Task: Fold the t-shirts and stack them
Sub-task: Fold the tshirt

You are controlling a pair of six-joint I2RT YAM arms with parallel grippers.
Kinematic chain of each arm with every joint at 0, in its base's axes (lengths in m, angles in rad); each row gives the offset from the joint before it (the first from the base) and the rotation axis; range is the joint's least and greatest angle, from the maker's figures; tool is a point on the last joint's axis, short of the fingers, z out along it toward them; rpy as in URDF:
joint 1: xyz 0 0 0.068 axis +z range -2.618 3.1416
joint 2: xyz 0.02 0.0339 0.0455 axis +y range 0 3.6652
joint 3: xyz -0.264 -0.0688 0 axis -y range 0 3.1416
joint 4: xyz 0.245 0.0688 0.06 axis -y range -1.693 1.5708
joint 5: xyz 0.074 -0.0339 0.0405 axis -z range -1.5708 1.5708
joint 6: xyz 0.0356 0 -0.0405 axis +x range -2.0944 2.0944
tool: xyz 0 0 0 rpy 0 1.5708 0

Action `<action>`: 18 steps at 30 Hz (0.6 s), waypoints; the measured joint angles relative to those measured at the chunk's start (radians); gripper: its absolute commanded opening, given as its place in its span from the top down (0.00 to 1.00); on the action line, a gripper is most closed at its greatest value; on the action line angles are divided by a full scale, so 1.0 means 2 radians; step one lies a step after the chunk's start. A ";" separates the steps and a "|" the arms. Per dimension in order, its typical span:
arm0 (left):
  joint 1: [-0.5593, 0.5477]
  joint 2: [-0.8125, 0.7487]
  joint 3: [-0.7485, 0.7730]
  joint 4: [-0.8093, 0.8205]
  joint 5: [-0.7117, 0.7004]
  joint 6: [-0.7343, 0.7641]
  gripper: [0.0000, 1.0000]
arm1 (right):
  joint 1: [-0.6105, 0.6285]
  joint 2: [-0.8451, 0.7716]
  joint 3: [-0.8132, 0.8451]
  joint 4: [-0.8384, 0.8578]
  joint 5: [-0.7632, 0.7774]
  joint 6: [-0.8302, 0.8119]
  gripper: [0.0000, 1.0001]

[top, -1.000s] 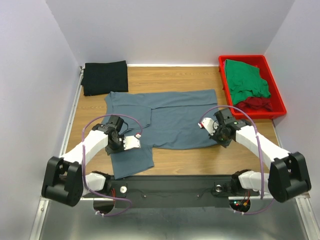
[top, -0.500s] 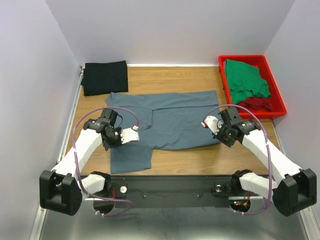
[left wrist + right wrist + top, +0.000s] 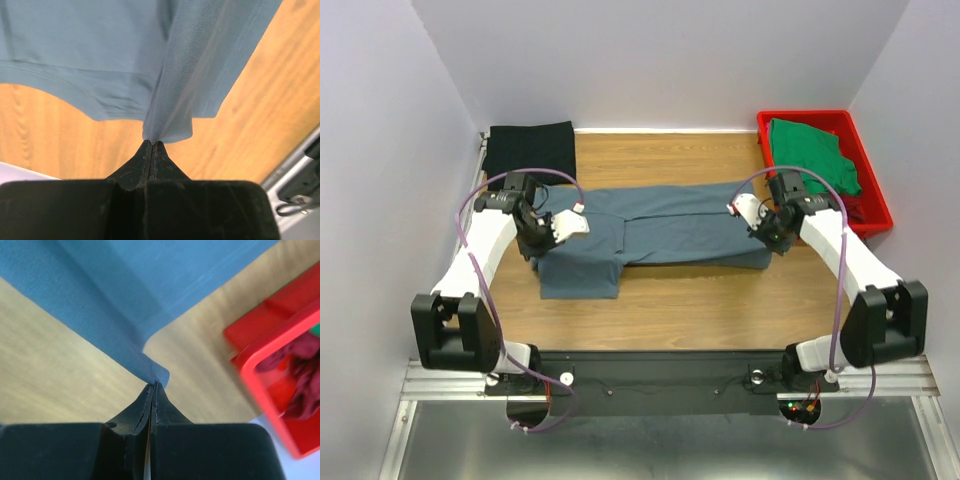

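The blue-grey shirt [image 3: 680, 225] is seen as matt, finely knitted cloth. The tabletop [image 3: 700, 300] is finished in smooth, grained wood with a slight sheen. The tray [image 3: 805, 115] is moulded in glossy red plastic.

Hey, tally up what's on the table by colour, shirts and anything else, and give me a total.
blue-grey t-shirt: 1
black t-shirt: 1
green t-shirt: 1
dark red t-shirt: 1
red tray: 1
Total: 5
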 measured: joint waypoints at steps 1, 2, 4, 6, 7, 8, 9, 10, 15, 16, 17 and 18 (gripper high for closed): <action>0.002 0.006 0.007 0.000 0.002 0.001 1.00 | -0.003 0.017 0.013 0.002 -0.003 -0.004 0.99; 0.003 0.018 0.018 -0.002 0.005 0.003 1.00 | -0.006 0.033 0.023 0.005 -0.006 -0.008 0.99; 0.008 0.040 0.042 -0.006 0.014 0.006 1.00 | -0.010 0.066 0.047 0.007 -0.012 -0.014 0.99; 0.013 0.066 0.067 -0.009 0.020 0.008 1.00 | -0.014 0.090 0.063 0.009 -0.016 -0.020 0.99; 0.016 0.080 0.079 -0.012 0.024 0.009 1.00 | -0.016 0.104 0.074 0.009 -0.017 -0.023 0.99; 0.020 0.098 0.095 -0.013 0.028 0.010 1.00 | -0.019 0.118 0.085 0.011 -0.018 -0.026 1.00; 0.022 0.106 0.104 -0.013 0.030 0.011 1.00 | -0.021 0.133 0.096 0.013 -0.019 -0.028 0.99; 0.026 0.124 0.117 -0.012 0.033 0.012 1.00 | -0.023 0.146 0.107 0.013 -0.020 -0.030 0.99; 0.039 0.169 0.142 -0.012 0.042 0.016 1.00 | -0.026 0.204 0.163 0.022 -0.025 -0.035 0.99; 0.042 0.179 0.146 -0.011 0.043 0.017 1.00 | -0.026 0.218 0.175 0.023 -0.027 -0.035 0.99; 0.045 0.188 0.150 -0.009 0.043 0.017 1.00 | -0.026 0.229 0.187 0.022 -0.028 -0.035 0.99; 0.048 0.194 0.151 -0.006 0.043 0.017 1.00 | -0.026 0.239 0.197 0.022 -0.029 -0.035 0.99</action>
